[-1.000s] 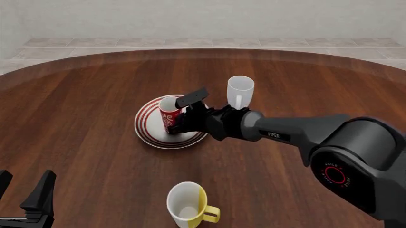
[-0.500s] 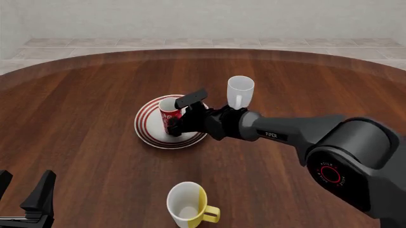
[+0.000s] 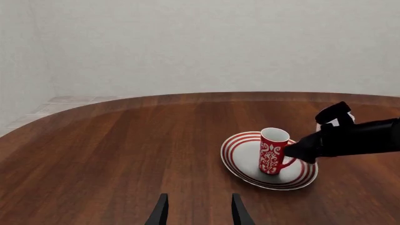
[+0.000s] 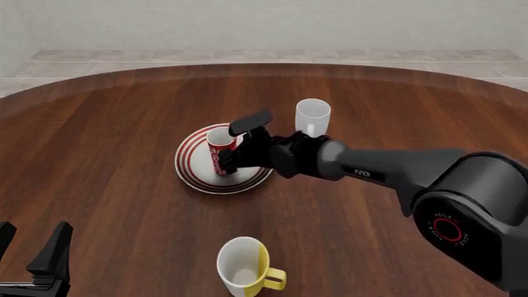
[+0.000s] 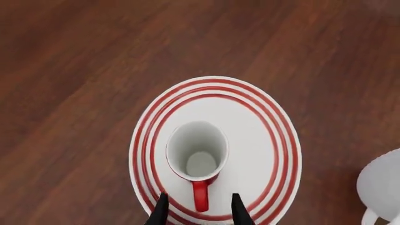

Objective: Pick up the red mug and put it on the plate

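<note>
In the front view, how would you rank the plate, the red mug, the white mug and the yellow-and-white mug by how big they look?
1. The plate, widest.
2. The yellow-and-white mug, though it sits nearest the camera, which enlarges it.
3. The white mug and the red mug look alike; the right gripper partly hides the red one.

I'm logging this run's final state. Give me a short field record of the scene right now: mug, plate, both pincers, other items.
red mug: upright on the plate, handle toward the right pincer
plate: on the table, red-ringed rim
right pincer: open, fingers either side of the handle, not gripping
left pincer: open, apart from the plate
white mug: upright beyond the plate
yellow-and-white mug: upright, near edge
</note>
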Controlling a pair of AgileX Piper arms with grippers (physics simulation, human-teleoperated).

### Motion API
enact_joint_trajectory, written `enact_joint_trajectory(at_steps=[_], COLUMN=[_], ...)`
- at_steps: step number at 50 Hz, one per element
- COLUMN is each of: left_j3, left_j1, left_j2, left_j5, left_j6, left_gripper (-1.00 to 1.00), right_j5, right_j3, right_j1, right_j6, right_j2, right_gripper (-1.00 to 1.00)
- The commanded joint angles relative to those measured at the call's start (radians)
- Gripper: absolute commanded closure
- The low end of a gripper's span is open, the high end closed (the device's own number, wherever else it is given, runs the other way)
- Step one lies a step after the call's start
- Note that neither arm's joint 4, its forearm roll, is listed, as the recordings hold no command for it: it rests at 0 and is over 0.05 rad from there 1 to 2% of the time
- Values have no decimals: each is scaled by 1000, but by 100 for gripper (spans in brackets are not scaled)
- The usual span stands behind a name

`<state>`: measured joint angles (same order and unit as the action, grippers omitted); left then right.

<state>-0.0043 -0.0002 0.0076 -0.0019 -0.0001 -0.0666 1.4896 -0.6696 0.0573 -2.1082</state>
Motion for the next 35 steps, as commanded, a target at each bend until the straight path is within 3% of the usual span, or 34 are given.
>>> enact_joint_trajectory(at_steps=[1,19,35], left_j3=[0,0,0], left_j1=[0,0,0], left_j2=[0,0,0], left_j5=[0,0,0], left_j6=[0,0,0], left_gripper=[-100,-100,-100], right_j5=[0,33,58], right_j3=[-76,-416,-602], right_j1=[-18,-11,23], right_j6=[6,13,17], right_j2=[104,486,697], right_gripper=[-100,-100,-100])
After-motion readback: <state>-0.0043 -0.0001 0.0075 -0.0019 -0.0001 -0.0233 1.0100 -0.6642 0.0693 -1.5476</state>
